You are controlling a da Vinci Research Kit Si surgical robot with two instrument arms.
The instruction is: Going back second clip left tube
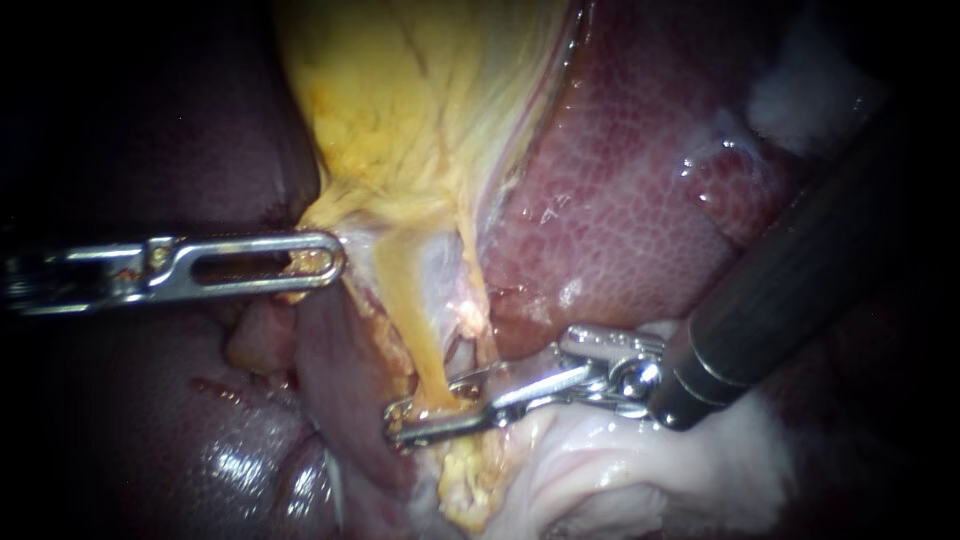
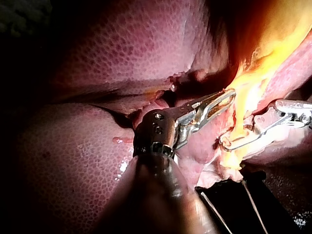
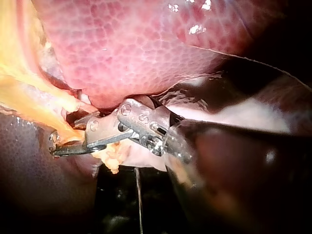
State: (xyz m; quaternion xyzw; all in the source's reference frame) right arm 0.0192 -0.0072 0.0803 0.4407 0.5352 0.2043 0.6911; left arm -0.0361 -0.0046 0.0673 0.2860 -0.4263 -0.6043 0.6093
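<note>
The yellow gallbladder (image 1: 420,100) hangs down the middle and narrows into two tubes. My left instrument (image 1: 325,262) comes in level from the left, its slotted jaws shut on the gallbladder's lower left edge; the left wrist view shows the left instrument (image 2: 226,97) gripping there too. The yellow left tube (image 1: 410,320) runs down between the jaws of my right instrument (image 1: 425,410), which stand open, one on each side of it. A small metal glint (image 1: 465,384) beside the tube could be a clip; I cannot tell. In its own wrist view the right instrument (image 3: 61,144) shows a gap between its jaws.
Mottled red liver (image 1: 620,220) lies to the right of the gallbladder, with a darker lobe (image 1: 230,460) at lower left. Pale white tissue (image 1: 620,470) sits under the right instrument's dark shaft (image 1: 800,270). The paler right tube (image 1: 472,290) runs close beside the left one.
</note>
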